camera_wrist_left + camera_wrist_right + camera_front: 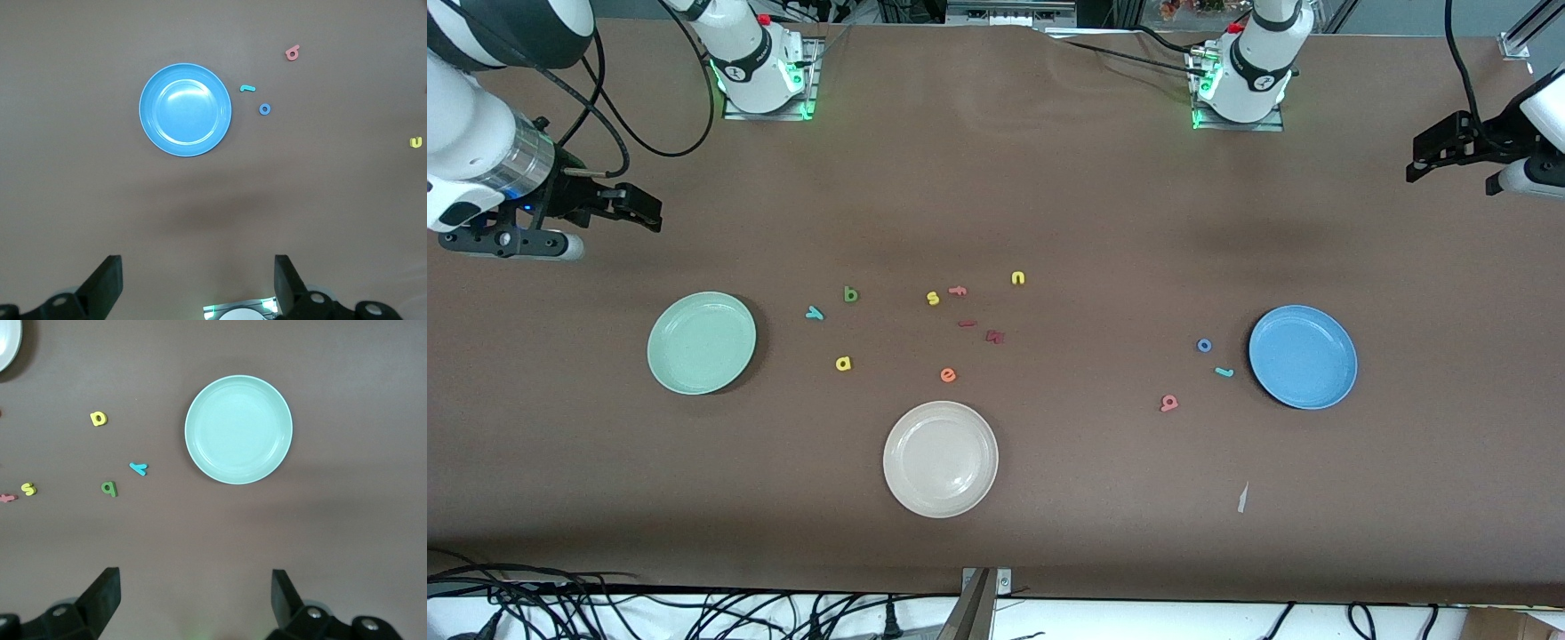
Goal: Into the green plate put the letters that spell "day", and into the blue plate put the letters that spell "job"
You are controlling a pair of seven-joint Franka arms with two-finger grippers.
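Observation:
The empty green plate (701, 342) (238, 429) lies toward the right arm's end. Beside it lie a teal "y" (814, 313) (139, 468), a dark green stem-and-bowl letter (850, 294) (109, 488) and a yellow "a" (843, 363) (99, 419). The empty blue plate (1303, 356) (185, 109) lies toward the left arm's end, with a blue "o" (1204, 345) (265, 109), a teal "j" (1224, 372) (247, 88) and a salmon letter (1168, 403) (292, 52) beside it. My right gripper (645, 209) (195, 597) and left gripper (1423, 156) (198, 280) hover open and empty over bare table at their own ends.
A cream-white plate (940, 459) lies nearest the front camera, mid-table. Loose letters lie in the middle: a yellow "s" (932, 298), a pink "f" (958, 290), a yellow "n" (1018, 278), an orange "e" (948, 375) and two dark red pieces (995, 336).

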